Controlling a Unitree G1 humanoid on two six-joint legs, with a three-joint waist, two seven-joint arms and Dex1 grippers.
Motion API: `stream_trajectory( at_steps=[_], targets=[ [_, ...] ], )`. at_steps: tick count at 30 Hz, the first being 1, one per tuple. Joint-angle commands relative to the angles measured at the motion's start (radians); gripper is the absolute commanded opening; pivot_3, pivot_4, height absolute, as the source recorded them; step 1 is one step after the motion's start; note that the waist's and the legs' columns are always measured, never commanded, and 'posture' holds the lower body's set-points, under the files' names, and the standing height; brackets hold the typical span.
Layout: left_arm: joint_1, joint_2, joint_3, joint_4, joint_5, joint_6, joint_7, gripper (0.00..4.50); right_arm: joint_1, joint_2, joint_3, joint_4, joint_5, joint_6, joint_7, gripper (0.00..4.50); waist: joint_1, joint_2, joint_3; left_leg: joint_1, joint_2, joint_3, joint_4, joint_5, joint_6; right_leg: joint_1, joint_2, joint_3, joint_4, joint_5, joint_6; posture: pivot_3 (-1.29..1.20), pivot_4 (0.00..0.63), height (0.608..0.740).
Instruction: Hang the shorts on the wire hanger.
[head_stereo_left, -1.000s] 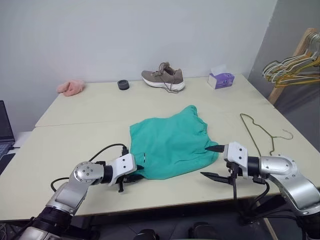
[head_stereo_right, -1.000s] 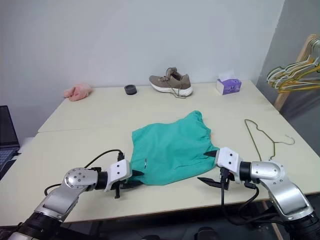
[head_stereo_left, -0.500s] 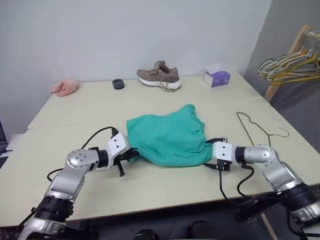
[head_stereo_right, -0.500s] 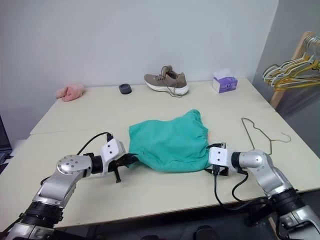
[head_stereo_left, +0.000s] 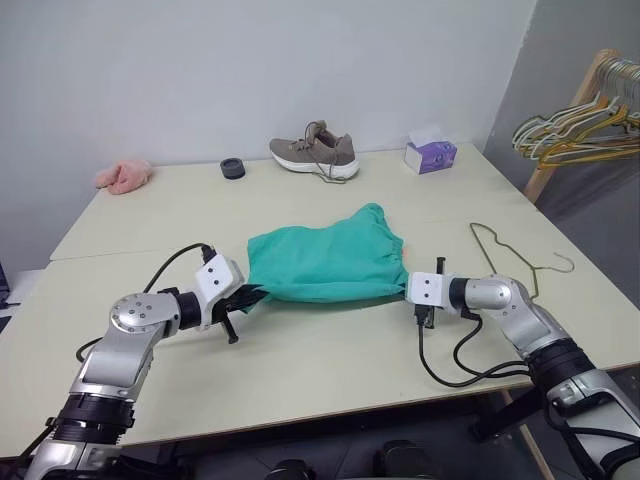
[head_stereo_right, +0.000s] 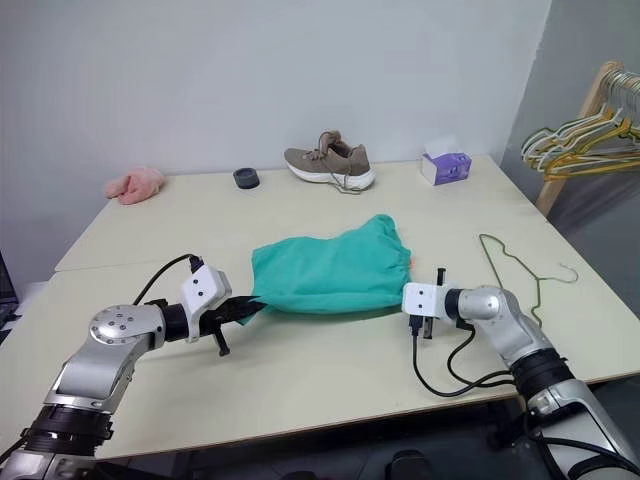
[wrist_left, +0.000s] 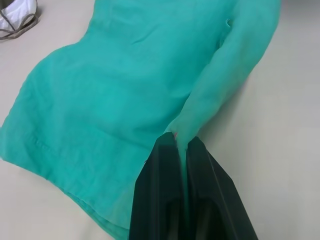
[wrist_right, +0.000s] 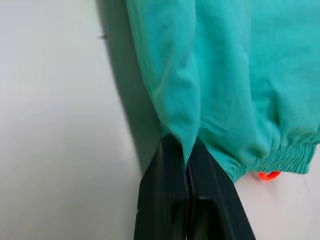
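Both pincers are clamped on the teal-green cloth shorts with the gathered waistband (head_stereo_left: 325, 263): left gripper (head_stereo_left: 247, 296) pinches the near-left corner, right gripper (head_stereo_left: 410, 291) pinches a fold at the near-right edge by the waistband and orange tag (wrist_right: 269, 175). The front edge is lifted between them and runs left-right; the rest drapes back onto the beige table (head_stereo_left: 300, 360). The thin olive-gold wire hanger (head_stereo_left: 510, 262) lies flat, apart from the shorts, on the robot's right with its long axis running away from the robot. Right arm is nearer it. My guess: one side must let go to fetch it. No containers involved.
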Motion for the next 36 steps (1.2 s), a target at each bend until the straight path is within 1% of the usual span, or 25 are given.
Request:
stream_trajectory(
  at_steps=[1,3,5,7,10,14,17,18,21,23,25,26,28,30,32,33,34,35,36],
  targets=[
    [0.029,0.048,0.019,-0.066,-0.015,0.008,-0.039,0.0,-0.029,-0.025,-0.039,-0.07,0.084,-0.007,0.101,0.01,-0.001,0.0,0.0,0.0,0.0,0.0,0.0,0.0,0.0,0.0,0.0,0.0,0.0,0.0,0.0,-0.16,0.0,0.74],
    [0.063,0.087,0.018,-0.093,-0.014,0.011,-0.076,0.0,-0.014,-0.052,-0.047,-0.142,0.17,0.03,0.21,0.01,-0.002,0.001,0.001,0.0,0.0,0.0,0.0,0.0,0.0,0.0,0.0,0.0,0.0,0.0,0.0,-0.16,0.0,0.74],
    [0.101,0.14,0.023,-0.122,-0.018,0.018,-0.127,0.0,0.007,-0.085,-0.062,-0.246,0.276,0.106,0.315,0.01,-0.002,0.001,0.001,0.0,0.0,0.0,0.0,0.0,0.0,-0.001,0.0,0.0,0.0,0.0,0.0,-0.16,0.0,0.74],
    [0.146,0.2,0.052,-0.175,-0.074,0.073,-0.196,0.0,0.021,-0.127,-0.079,-0.357,0.371,0.21,0.401,0.01,-0.001,0.001,0.001,0.0,0.001,0.0,-0.001,0.0,0.0,-0.001,0.0,0.0,0.0,-0.001,-0.001,-0.16,0.0,0.74],
    [0.186,0.278,0.132,-0.248,-0.167,0.168,-0.253,0.0,0.015,-0.186,-0.109,-0.49,0.488,0.365,0.479,0.01,0.002,0.001,0.002,-0.002,0.001,-0.001,0.0,0.0,0.0,-0.002,0.0,-0.001,0.0,-0.001,-0.001,-0.16,0.0,0.74],
    [0.146,0.348,0.283,-0.291,-0.325,0.341,-0.274,0.0,-0.045,-0.267,-0.159,-0.622,0.657,0.593,0.569,0.01,0.006,0.002,0.005,-0.002,0.001,-0.001,0.0,0.0,0.0,-0.002,0.0,-0.002,0.001,-0.001,-0.002,-0.15,0.0,0.74],
    [0.085,0.373,0.337,-0.288,-0.414,0.434,-0.275,0.0,-0.113,-0.297,-0.165,-0.625,0.704,0.682,0.615,0.01,0.005,0.004,0.008,-0.002,0.001,-0.001,0.0,0.0,0.0,-0.001,0.0,-0.002,0.001,-0.001,-0.002,-0.14,0.0,0.74],
    [0.059,0.371,0.32,-0.265,-0.398,0.428,-0.264,0.0,-0.142,-0.292,-0.153,-0.592,0.693,0.685,0.626,0.01,0.005,0.004,0.008,-0.001,0.001,-0.001,0.0,0.0,0.0,-0.001,0.0,-0.002,0.001,-0.001,-0.002,-0.14,0.0,0.74],
    [-0.015,0.345,0.221,-0.17,-0.285,0.341,-0.226,0.0,-0.226,-0.249,-0.101,-0.449,0.618,0.643,0.635,0.01,0.004,0.004,0.008,0.0,0.001,0.0,-0.001,0.0,0.0,-0.001,0.0,-0.002,0.001,-0.001,-0.002,-0.14,0.0,0.74],
    [-0.129,0.271,0.122,-0.044,-0.176,0.237,-0.16,0.0,-0.314,-0.169,-0.062,-0.252,0.525,0.567,0.585,0.01,0.004,0.005,0.008,0.0,0.001,0.001,-0.001,0.0,0.0,-0.001,0.0,-0.001,0.001,-0.001,-0.002,-0.13,0.0,0.74],
    [-0.308,0.168,0.028,0.174,-0.039,0.094,-0.062,0.0,-0.449,-0.056,-0.035,0.027,0.406,0.431,0.477,0.01,0.004,0.004,0.008,0.001,0.0,0.002,0.0,0.0,0.0,0.0,0.0,-0.002,0.001,0.0,-0.002,-0.13,0.0,0.74],
    [-0.374,0.136,0.0,0.261,0.008,0.039,-0.033,0.0,-0.5,-0.019,-0.028,0.132,0.364,0.369,0.445,0.01,0.004,0.003,0.009,0.001,0.0,0.002,0.0,0.0,0.0,0.0,0.0,-0.002,0.002,0.001,-0.001,-0.13,0.0,0.74],
    [-0.551,0.066,-0.038,0.481,0.097,-0.069,0.063,0.0,-0.629,0.052,-0.012,0.367,0.26,0.216,0.32,0.01,0.002,0.001,0.01,-0.001,0.0,0.001,0.0,0.004,-0.002,-0.003,0.002,-0.003,0.002,0.005,-0.002,-0.12,0.0,0.74],
    [-0.762,0.013,-0.074,0.737,0.192,-0.193,0.192,0.0,-0.777,0.116,0.011,0.575,0.149,0.079,0.123,0.01,0.002,-0.002,0.011,-0.005,-0.001,-0.001,0.001,0.006,-0.004,-0.008,0.002,-0.003,0.002,0.008,-0.003,-0.12,0.0,0.74],
    [-0.947,-0.009,-0.113,0.952,0.281,-0.3,0.312,0.0,-0.907,0.159,0.043,0.723,0.039,-0.031,-0.088,0.01,-0.006,-0.004,0.011,-0.018,-0.002,-0.002,0.001,0.011,-0.011,-0.022,0.001,-0.002,0.002,0.016,-0.007,-0.13,0.0,0.74],
    [-1.035,-0.008,-0.131,1.035,0.326,-0.341,0.381,0.0,-0.969,0.175,0.05,0.775,-0.004,-0.066,-0.192,0.01,-0.012,-0.004,0.011,-0.022,-0.003,-0.002,0.001,0.011,-0.012,-0.026,0.0,-0.001,0.002,0.016,-0.007,-0.13,0.0,0.74],
    [-1.114,-0.003,-0.142,1.101,0.361,-0.374,0.449,0.0,-1.023,0.187,0.057,0.815,-0.041,-0.097,-0.282,0.01,-0.022,-0.005,0.01,-0.027,-0.003,-0.002,0.001,0.012,-0.012,-0.032,0.0,0.0,0.002,0.016,-0.006,-0.13,0.0,0.74],
    [-1.199,0.01,-0.148,1.151,0.394,-0.398,0.523,0.0,-1.081,0.191,0.073,0.843,-0.093,-0.133,-0.396,0.01,-0.027,-0.005,0.01,-0.036,-0.003,-0.001,0.0,0.012,-0.013,-0.041,-0.001,0.002,0.002,0.016,-0.006,-0.13,0.0,0.74],
    [-1.256,0.018,-0.151,1.186,0.415,-0.417,0.57,0.0,-1.119,0.194,0.083,0.863,-0.131,-0.16,-0.473,0.01,-0.032,-0.005,0.01,-0.041,-0.003,-0.001,0.0,0.012,-0.013,-0.046,-0.002,0.003,0.002,0.015,-0.005,-0.13,0.0,0.74]
  ],
)
